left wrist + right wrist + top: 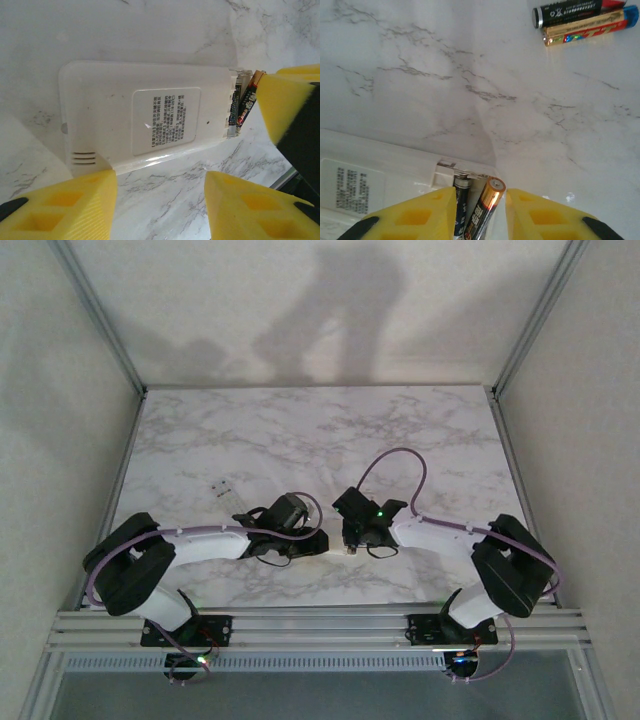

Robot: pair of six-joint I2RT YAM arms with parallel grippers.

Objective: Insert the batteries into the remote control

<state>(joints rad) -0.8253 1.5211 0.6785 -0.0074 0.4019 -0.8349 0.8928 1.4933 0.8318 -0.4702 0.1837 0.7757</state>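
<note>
Batteries (487,205) sit in the remote's (380,165) end bay, between the right gripper's (481,200) narrowly parted fingers; grip unclear. Left gripper (160,180) half open, empty.

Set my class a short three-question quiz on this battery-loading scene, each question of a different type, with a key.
1. True or false: the remote control lies with its buttons facing up.
2. In the right wrist view, how many loose batteries lie on the table away from the remote control? A one; B two; C four.
3. Fill in: the gold-tipped battery between the fingers of the right gripper sits ____ in the compartment, not flat.
Key: 1 false, its labelled back faces up; 2 B; 3 tilted.
</note>
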